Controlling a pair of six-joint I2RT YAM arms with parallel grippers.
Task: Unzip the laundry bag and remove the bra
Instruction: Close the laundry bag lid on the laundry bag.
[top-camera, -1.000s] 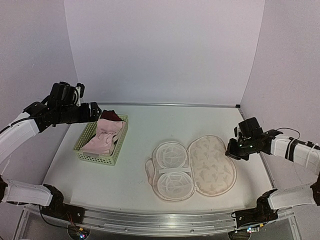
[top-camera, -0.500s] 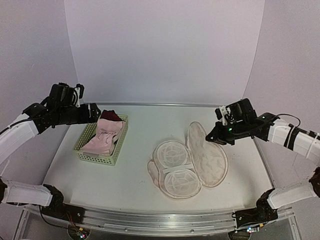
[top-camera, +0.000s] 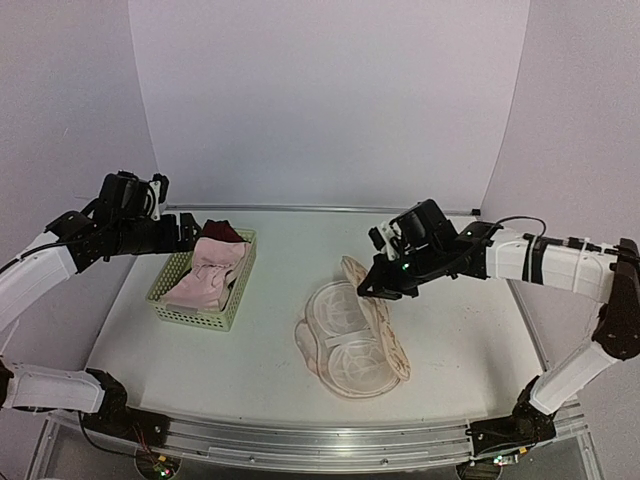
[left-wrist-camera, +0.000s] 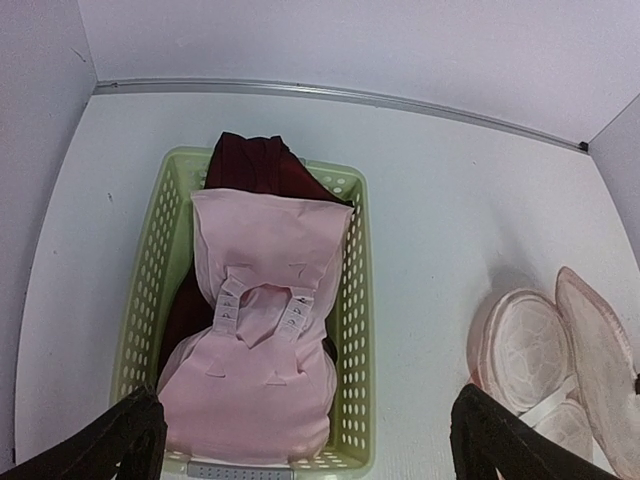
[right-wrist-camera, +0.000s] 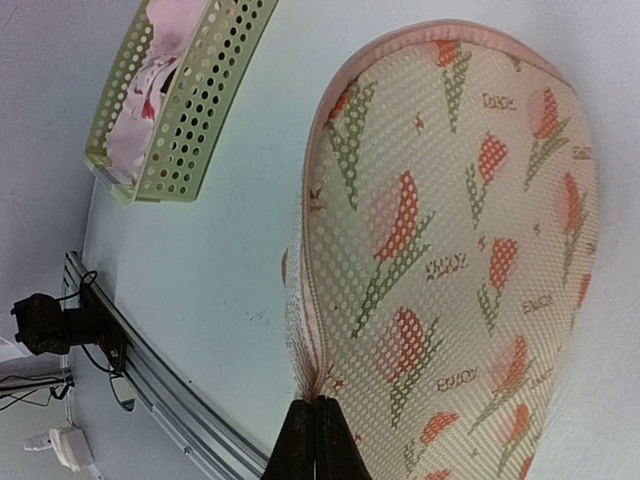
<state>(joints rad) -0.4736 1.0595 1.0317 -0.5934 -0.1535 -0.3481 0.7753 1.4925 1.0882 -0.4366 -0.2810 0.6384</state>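
The laundry bag lies open at the table's middle, its white mesh inner cups facing up. My right gripper is shut on the pink edging of the printed lid half and holds it raised on edge over the cups. In the right wrist view the fingers pinch the lid's rim and the printed mesh fills the middle and right of the frame. A pink bra lies in the green basket. My left gripper is open above the basket, holding nothing.
The light-green perforated basket stands at the left with a dark red garment under the pink one. The table's metal rail runs along the front edge. White walls close in the back and sides.
My right gripper has moved left and up with the printed lid half, swinging it from flat on the table to standing over the mesh cups. The left arm has hardly moved.
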